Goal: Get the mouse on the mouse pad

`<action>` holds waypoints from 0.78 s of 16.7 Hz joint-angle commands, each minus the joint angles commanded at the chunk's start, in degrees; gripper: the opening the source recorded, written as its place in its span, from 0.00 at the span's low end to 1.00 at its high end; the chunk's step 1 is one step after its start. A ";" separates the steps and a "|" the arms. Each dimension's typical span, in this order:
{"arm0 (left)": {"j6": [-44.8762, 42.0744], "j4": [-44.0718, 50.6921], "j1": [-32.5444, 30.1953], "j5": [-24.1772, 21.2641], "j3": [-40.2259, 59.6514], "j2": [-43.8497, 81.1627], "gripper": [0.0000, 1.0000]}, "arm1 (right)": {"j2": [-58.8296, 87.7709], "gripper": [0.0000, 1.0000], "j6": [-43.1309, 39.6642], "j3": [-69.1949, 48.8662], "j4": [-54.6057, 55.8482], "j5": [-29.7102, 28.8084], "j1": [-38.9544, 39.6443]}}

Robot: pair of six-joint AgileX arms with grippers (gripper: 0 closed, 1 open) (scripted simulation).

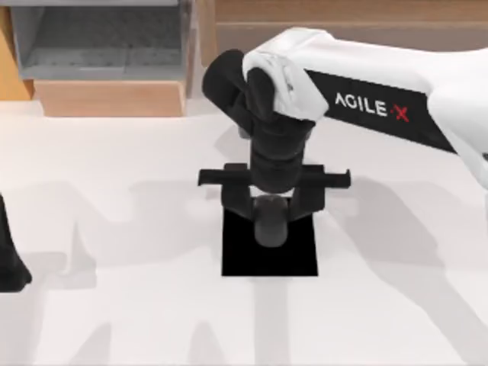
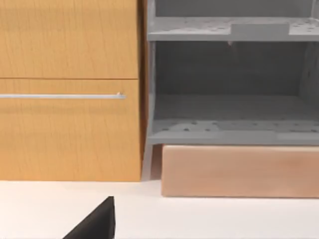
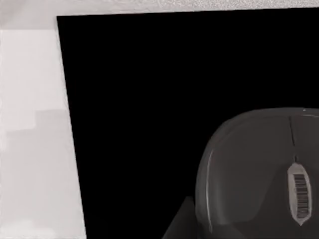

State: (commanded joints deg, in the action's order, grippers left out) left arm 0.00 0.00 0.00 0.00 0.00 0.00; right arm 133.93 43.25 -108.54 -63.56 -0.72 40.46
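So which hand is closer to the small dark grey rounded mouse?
The right hand: it is directly above the small dark grey rounded mouse, over the flat black square mouse pad. The left hand is parked far off at the table's left edge.

— Where is the mouse?

— Between the right gripper's fingers, just above the mouse pad, about midway between the pad's left and right sides. It's a small dark grey oblong, rounded and matte, held lengthwise front to back.

— And up close?

— In the right wrist view the mouse shows a smooth domed shell with a thin seam and a ribbed scroll wheel, held over the pad.

— The pad itself?

— Flat, plain black, nearly square, several times larger than the mouse, lying near the middle of the white table.
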 joint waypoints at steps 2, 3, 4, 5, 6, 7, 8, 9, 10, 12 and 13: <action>0.00 0.00 0.00 0.00 0.00 0.00 1.00 | 0.00 0.00 0.00 0.00 0.00 0.00 0.00; 0.00 0.00 0.00 0.00 0.00 0.00 1.00 | 0.00 0.08 0.00 0.00 0.00 0.00 0.00; 0.00 0.00 0.00 0.00 0.00 0.00 1.00 | 0.00 0.15 0.00 0.00 0.00 0.00 0.00; 0.00 0.00 0.00 0.00 0.00 0.00 1.00 | 0.00 0.23 0.00 0.00 0.00 0.00 0.00; 0.00 0.00 0.00 0.00 0.00 0.00 1.00 | 0.00 0.30 0.00 0.00 0.00 0.00 0.00; 0.00 0.00 0.00 0.00 0.00 0.00 1.00 | 0.00 0.38 0.00 0.00 0.00 0.00 0.00; 0.00 0.00 0.00 0.00 0.00 0.00 1.00 | 0.00 0.45 0.00 0.00 0.00 0.00 0.00; 0.00 0.00 0.00 0.00 0.00 0.00 1.00 | 0.00 0.53 0.00 0.00 0.00 0.00 0.00; 0.00 0.00 0.00 0.00 0.00 0.00 1.00 | 0.00 0.60 0.00 0.00 0.00 0.00 0.00; 0.00 0.00 0.00 0.00 0.00 0.00 1.00 | 0.00 0.75 0.00 0.00 0.00 0.00 0.00; 0.00 0.00 0.00 0.00 0.00 0.00 1.00 | 0.00 0.83 0.00 0.00 0.00 0.00 0.00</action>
State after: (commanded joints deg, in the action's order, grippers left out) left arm 0.00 0.00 0.00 0.00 0.00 0.00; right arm 133.93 43.25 -108.54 -63.56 -0.72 40.46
